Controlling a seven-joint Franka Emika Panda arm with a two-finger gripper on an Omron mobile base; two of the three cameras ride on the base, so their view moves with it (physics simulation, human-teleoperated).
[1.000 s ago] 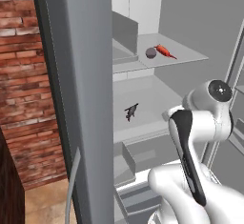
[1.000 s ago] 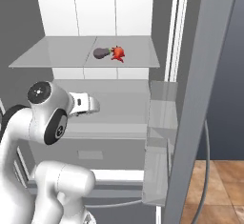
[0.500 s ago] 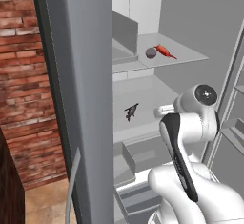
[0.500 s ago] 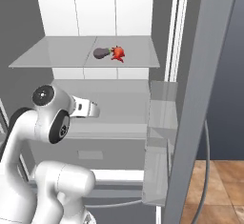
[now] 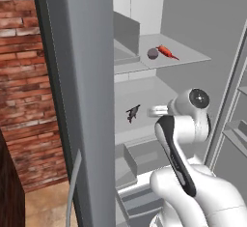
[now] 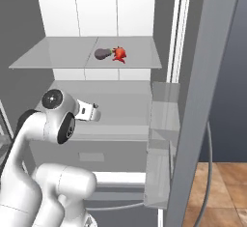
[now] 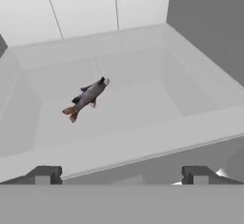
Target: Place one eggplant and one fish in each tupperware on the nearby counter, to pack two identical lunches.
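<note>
A dark grey-brown fish point(image 7: 88, 98) lies on the middle fridge shelf point(image 7: 143, 106), also seen in the left base view as the fish point(image 5: 132, 113). My gripper point(image 7: 121, 175) is open and empty, hovering in front of that shelf's edge, with the fish ahead and a little left; the hand point(image 5: 157, 110) sits just right of it. On the upper shelf point(image 6: 48, 57), a mauve eggplant point(image 6: 101, 53) point(image 5: 152, 53) rests beside a red-orange fish point(image 6: 119, 54) point(image 5: 166, 51). The tupperware and the counter are out of view.
The open fridge door point(image 5: 82, 100) stands close on the left, with a brick wall point(image 5: 29, 100) beyond it. Clear door bins point(image 6: 161, 124) hang on the right side. A drawer point(image 5: 140, 158) sits below the middle shelf.
My arm has swung further in toward the middle shelf, bringing the hand closer to the grey fish. The gripper stays open and the food has not moved.
</note>
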